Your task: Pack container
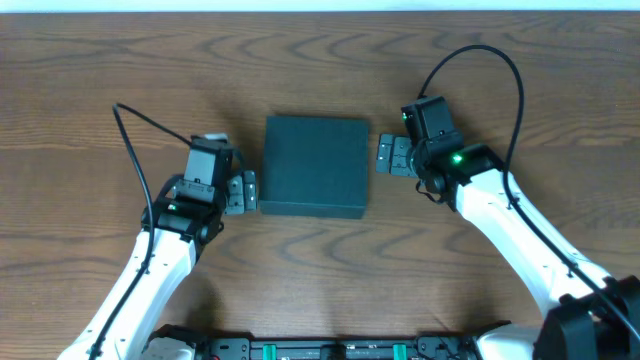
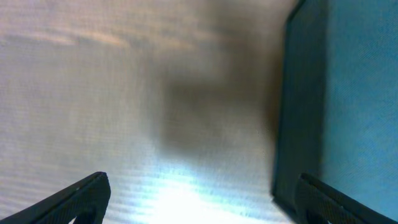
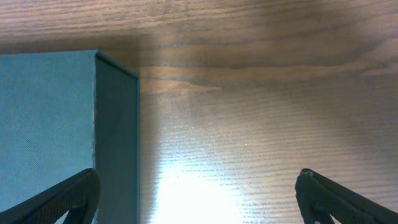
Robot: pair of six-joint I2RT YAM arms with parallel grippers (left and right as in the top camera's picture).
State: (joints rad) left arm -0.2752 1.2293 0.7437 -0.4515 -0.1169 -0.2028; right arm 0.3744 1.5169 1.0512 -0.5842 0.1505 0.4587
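The container (image 1: 315,165), a dark teal square box with its lid closed, sits in the middle of the wooden table. My left gripper (image 1: 240,192) hovers at the box's left side near its front corner, open and holding nothing. In the left wrist view the container (image 2: 348,93) fills the right side, and the left gripper (image 2: 202,199) is just beside it with neither finger over the lid. My right gripper (image 1: 392,155) stands open at the box's right side. In the right wrist view the container (image 3: 50,112) lies at the left, and the right gripper (image 3: 199,199) spans its side wall, empty.
The wooden table (image 1: 120,60) runs all around the box. Black cables loop from both arms, one on the left (image 1: 140,130) and one on the right (image 1: 500,60). No snack packets show in any view.
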